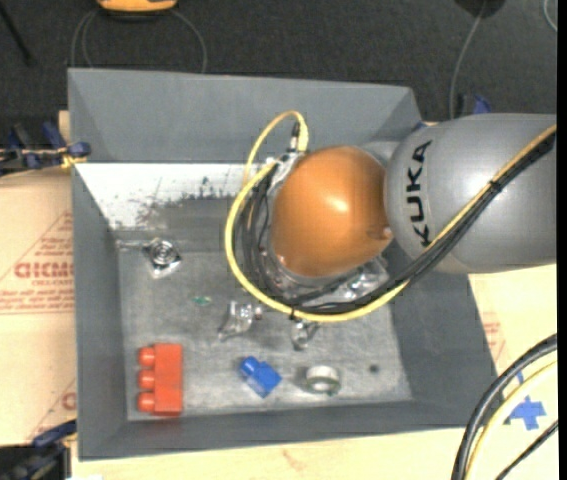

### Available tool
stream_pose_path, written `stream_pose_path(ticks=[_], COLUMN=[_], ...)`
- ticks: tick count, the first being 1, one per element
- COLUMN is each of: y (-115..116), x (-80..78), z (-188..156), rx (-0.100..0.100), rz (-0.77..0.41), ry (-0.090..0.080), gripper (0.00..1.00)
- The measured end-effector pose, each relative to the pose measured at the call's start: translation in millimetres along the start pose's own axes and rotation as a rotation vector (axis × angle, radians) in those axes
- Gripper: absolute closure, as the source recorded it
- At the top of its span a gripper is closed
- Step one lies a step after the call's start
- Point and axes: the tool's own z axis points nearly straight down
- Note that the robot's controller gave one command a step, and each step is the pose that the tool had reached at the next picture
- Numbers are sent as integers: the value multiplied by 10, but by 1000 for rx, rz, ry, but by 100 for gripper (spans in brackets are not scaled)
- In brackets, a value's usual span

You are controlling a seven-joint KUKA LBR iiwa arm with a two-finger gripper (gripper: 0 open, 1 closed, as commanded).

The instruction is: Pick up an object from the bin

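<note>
Claw [271,328] spread, empty, low over middle of bin [95,298]. Likeliest pick: blue block [259,375], just nearward; silver ring [321,378] right of it. Suggest: shift nearward, straddle block, avoid ring, close squarely.

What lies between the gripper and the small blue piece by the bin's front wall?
Nothing visible. The blue piece lies on the bare bin floor close to the gripper; the silver ring and red block sit clear to either side.

"KUKA" on the grey arm [483,208]
</note>
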Motion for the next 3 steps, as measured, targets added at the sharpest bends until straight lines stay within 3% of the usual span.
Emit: stream_pose_path(ticks=[1,2,3], y=[225,430,419], x=[-77,-152,-165], z=[265,524,502], rx=[-3,0,2], rz=[-216,-794,-789], ry=[4,5,4], gripper=[0,0,100])
